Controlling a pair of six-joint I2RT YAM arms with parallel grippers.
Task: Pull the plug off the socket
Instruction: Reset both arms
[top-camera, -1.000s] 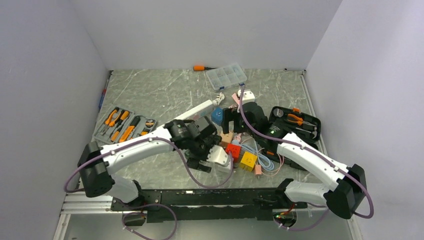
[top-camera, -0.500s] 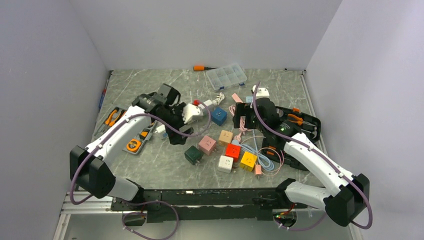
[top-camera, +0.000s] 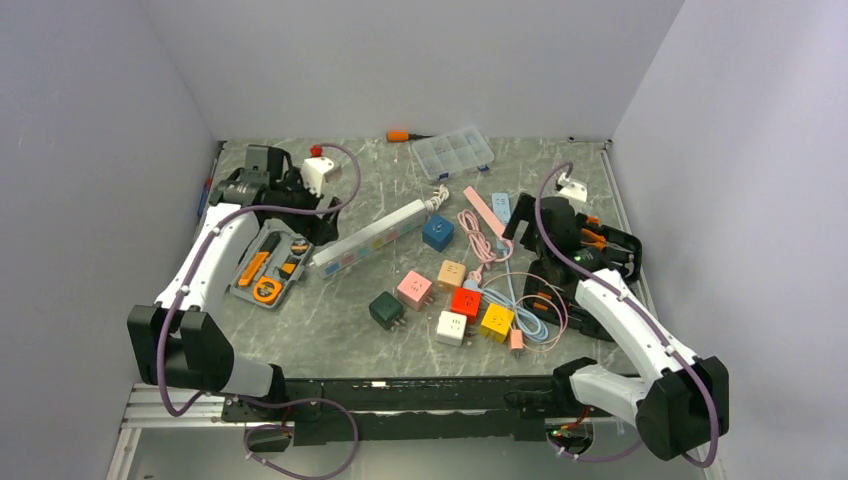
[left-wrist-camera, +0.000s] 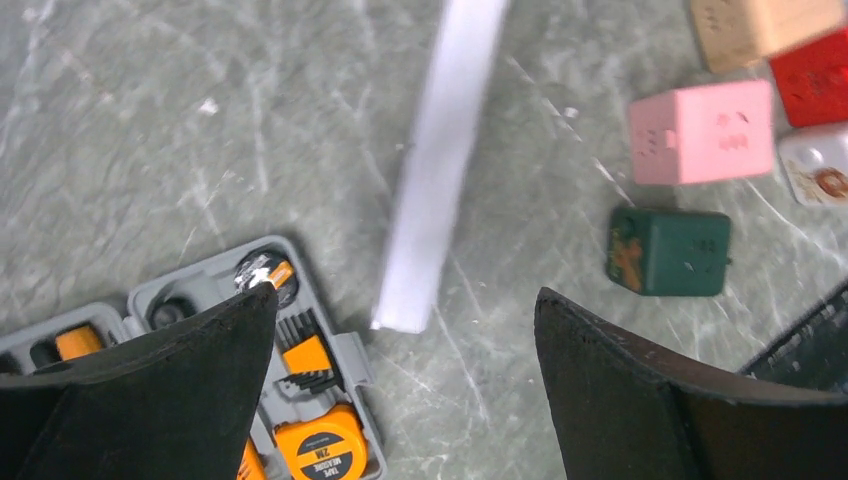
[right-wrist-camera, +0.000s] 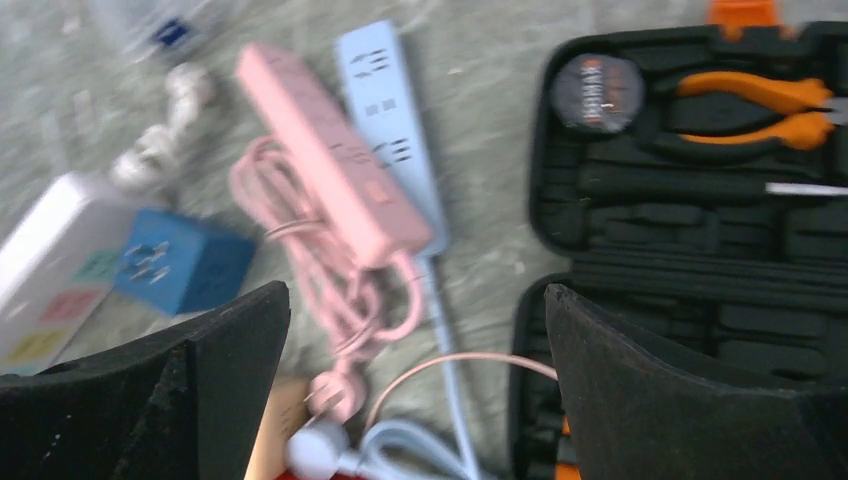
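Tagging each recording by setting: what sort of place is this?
Probably a lab robot cell, not a home: plain white walls box in a marble-patterned table, and staged props cover it, such as the socket, coloured cube adapters and a grey tool kit.

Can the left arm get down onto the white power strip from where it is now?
Probably yes. The left gripper hangs over one end of the power strip, jaws open, nothing between; the tool tray lies close beside.
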